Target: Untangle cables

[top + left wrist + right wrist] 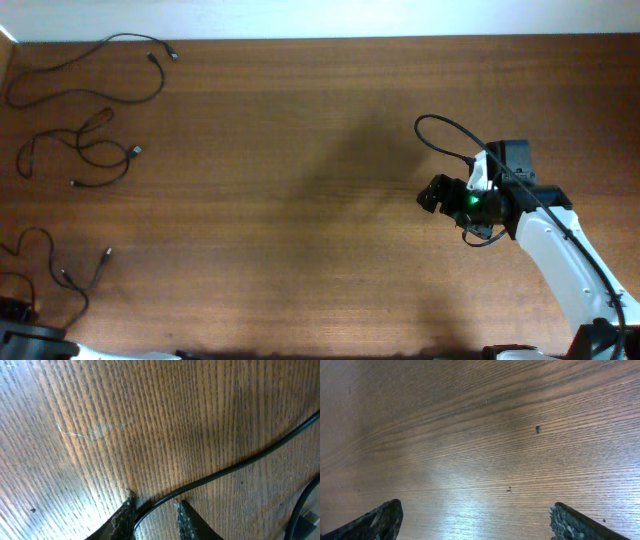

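at the near left corner of the table (300,150), the left gripper (155,512) is straddling the near cable (225,471): its two fingertips are standing a narrow gap apart, the thin black cord is lying on the wood between them, and no clamp on it is showing yet. from the fingertips the cord's long axis is running away up and to the right across the left wrist view in a shallow curve. judging from this, the coming move is calling for the jaws to meet on the cord before any lift. the right gripper (432,193) is hanging over the right half of the table, well apart from all three cables, with its jaws standing wide and only bare wood between them, so the left arm is by far the nearer one. the middle cable (128,151) and the far cable (130,37) are lying in separate loose loops along the left edge, neither touching the near one. the surface is showing as flat, dark, grained wood with a light sheen, giving a thin cord little to catch on. a pale wall (300,15) is bordering the far edge.
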Controlling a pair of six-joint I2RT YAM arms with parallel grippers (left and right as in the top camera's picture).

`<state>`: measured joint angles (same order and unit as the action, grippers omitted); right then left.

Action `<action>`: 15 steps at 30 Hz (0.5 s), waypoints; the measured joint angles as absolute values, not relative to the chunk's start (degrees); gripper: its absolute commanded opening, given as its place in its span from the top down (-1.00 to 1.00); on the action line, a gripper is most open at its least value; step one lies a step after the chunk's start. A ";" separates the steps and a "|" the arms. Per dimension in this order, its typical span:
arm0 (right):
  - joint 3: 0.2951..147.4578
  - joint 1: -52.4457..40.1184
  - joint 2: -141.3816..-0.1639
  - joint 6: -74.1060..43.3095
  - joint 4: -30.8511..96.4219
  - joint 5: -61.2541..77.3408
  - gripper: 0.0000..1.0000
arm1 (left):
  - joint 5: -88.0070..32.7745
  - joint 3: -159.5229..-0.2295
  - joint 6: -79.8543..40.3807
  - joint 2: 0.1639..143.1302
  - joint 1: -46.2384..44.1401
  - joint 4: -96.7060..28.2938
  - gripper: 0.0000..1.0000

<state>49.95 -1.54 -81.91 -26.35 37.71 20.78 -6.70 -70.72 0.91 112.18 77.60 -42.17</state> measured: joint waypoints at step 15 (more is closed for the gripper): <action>49.95 -1.54 -81.91 -26.35 37.71 20.78 -0.90 | -18.81 -70.17 -2.74 113.01 77.58 -41.91 0.66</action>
